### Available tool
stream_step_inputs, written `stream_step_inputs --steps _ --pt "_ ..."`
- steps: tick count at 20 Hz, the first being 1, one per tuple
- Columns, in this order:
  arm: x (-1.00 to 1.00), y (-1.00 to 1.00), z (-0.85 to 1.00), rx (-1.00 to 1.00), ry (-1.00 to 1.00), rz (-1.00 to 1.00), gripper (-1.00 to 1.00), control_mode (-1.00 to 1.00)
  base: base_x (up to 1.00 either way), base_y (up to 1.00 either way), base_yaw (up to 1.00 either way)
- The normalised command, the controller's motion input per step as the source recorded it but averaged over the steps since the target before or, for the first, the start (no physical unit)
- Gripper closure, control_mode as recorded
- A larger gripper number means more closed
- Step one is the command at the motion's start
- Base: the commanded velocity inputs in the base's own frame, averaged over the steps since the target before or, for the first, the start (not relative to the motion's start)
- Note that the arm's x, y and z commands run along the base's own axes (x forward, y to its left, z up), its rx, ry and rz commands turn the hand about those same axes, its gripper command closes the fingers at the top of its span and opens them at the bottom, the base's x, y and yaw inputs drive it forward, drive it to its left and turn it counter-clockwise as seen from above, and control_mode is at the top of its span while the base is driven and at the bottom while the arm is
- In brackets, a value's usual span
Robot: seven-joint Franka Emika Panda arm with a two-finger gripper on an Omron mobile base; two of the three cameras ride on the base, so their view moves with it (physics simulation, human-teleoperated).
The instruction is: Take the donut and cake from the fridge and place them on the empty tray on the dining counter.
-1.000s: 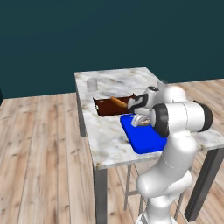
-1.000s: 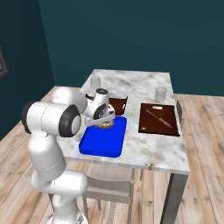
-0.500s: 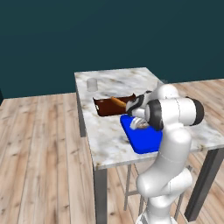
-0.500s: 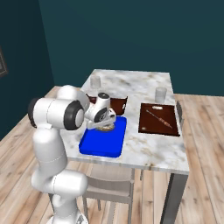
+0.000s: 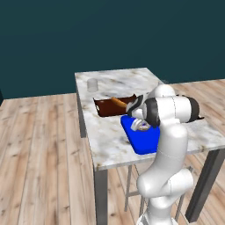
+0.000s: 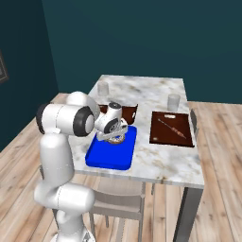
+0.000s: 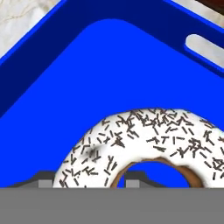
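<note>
The end effector [image 6: 115,137] has come down from just above the blue tray [image 6: 101,158] to its floor at the far end, and the donut [image 7: 144,148] now lies flat there. In the hand view one finger tip [image 7: 46,181] sits outside the ring and the other in its hole; whether they still pinch the icing I cannot tell. The donut looks delivered to the counter [image 6: 165,163]; the cake remains to fetch
</note>
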Motion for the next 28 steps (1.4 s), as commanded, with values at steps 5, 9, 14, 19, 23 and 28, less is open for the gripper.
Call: stream_step_inputs --steps 5,9,14,19,23,28 --pt "-0.02 0.00 -0.03 0.00 0.00 0.00 -1.00 -1.00 0.00 0.00 0.00" --pt "-0.11 0.00 0.16 0.00 0.00 0.00 -1.00 -1.00 0.00 0.00 0.00" --pt "-0.18 0.00 0.32 0.00 -0.01 0.00 -1.00 -1.00 0.00 0.00 0.00" --pt "-0.59 0.00 0.66 0.00 -0.13 0.00 -1.00 -1.00 0.00 0.00 0.00" --pt "-1.00 0.00 0.92 0.00 -0.25 0.00 -1.00 -1.00 0.00 0.00 0.00" --pt "-1.00 0.00 1.00 0.00 -0.34 -0.03 -1.00 -1.00 0.00 0.00 0.00"
